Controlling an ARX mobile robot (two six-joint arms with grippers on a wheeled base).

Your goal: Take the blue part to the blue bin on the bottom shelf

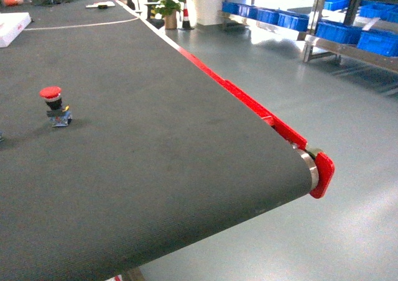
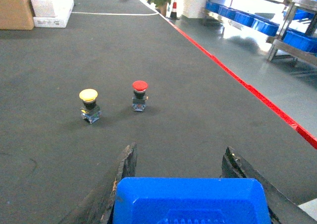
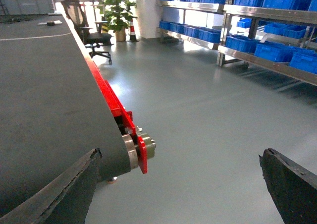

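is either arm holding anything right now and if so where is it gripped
The left gripper has a blue bin between its jaws, though contact isn't visible. The right gripper is open and empty.

A warehouse or factory floor with a conveyor line.

A wide dark conveyor belt (image 1: 155, 138) with a red side rail (image 1: 249, 104) and an end roller (image 3: 130, 152) ran across a smooth grey-green painted floor (image 3: 208, 110). Along the far wall stood stainless-steel racks (image 3: 257, 60) whose tiers were lined with blue bins (image 3: 270, 51). A traffic cone (image 1: 185, 17), a potted plant (image 1: 166, 1), an office chair (image 3: 91, 33) and cardboard boxes (image 2: 17, 6) stood about.
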